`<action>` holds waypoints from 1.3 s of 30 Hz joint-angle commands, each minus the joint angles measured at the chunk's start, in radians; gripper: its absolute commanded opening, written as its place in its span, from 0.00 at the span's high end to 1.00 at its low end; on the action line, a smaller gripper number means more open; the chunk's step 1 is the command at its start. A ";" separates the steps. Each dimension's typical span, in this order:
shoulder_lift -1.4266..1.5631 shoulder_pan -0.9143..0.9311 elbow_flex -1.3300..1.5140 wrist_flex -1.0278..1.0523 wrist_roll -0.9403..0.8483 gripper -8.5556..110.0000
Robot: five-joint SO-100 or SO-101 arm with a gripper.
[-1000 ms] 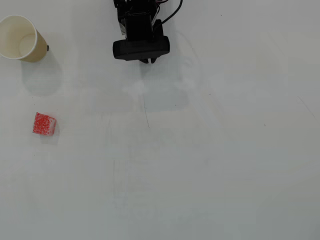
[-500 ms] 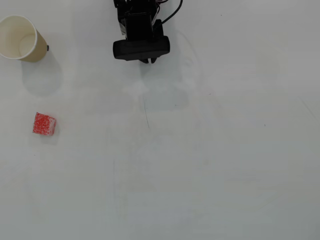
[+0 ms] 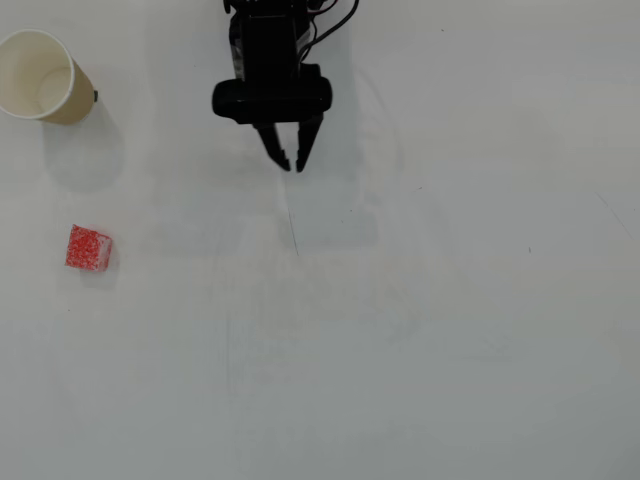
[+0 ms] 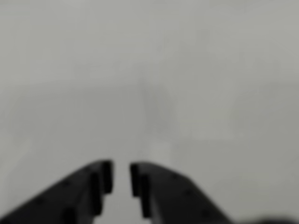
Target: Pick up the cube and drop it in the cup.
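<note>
While the black gripper (image 3: pixel 293 165) hangs above a bare patch of the white table (image 3: pixel 420 330) near the top middle of the overhead view, its two fingers point down the picture with their tips almost meeting and nothing between them. Seen from the wrist view, the gripper (image 4: pixel 121 177) rises from the bottom edge, its jaws drawn nearly together with only a thin slit of blurred grey surface showing between them; no object is clasped.

Well off to the left in the overhead view, the small red cube (image 3: pixel 89 248), speckled with white, sits on the table by itself, touching nothing. Farther up that same side, in the top left corner, the cream paper cup (image 3: pixel 40 76) shows its round rim and white inside, which holds nothing. Cube and cup stand well apart from each other, and both lie well clear of the arm (image 3: pixel 268 45), whose black body and cables enter from the top edge.
</note>
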 commanded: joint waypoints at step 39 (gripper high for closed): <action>0.038 0.540 0.035 -0.201 -0.011 0.92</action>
